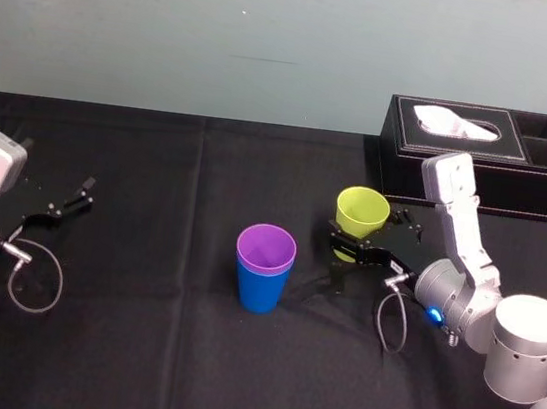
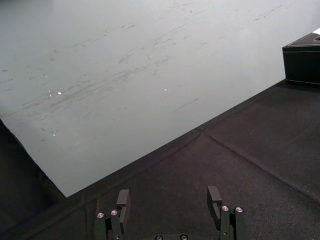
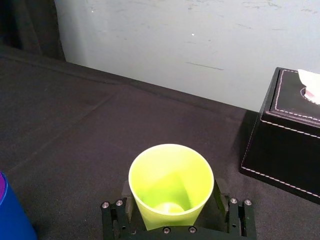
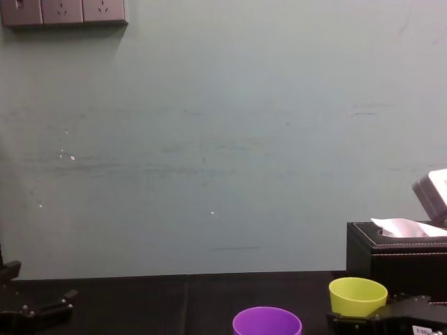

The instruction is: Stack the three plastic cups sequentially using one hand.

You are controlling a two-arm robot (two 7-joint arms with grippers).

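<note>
head: down | chest: level | wrists: close | shared: yellow-green cup [image 1: 361, 211]

- the arms [image 1: 522, 348] are silver-grey with fat round joints
- there's a white boxy block [image 1: 451, 183] on each wrist
- left gripper [image 1: 81, 193] and right gripper [image 1: 362, 234] are all black, with tiny silver screws [image 2: 111, 213] at the finger bases
- a thin grey cable [image 1: 39, 280] loops off each wrist
- the right wrist has a small blue light [image 1: 432, 314]
</note>
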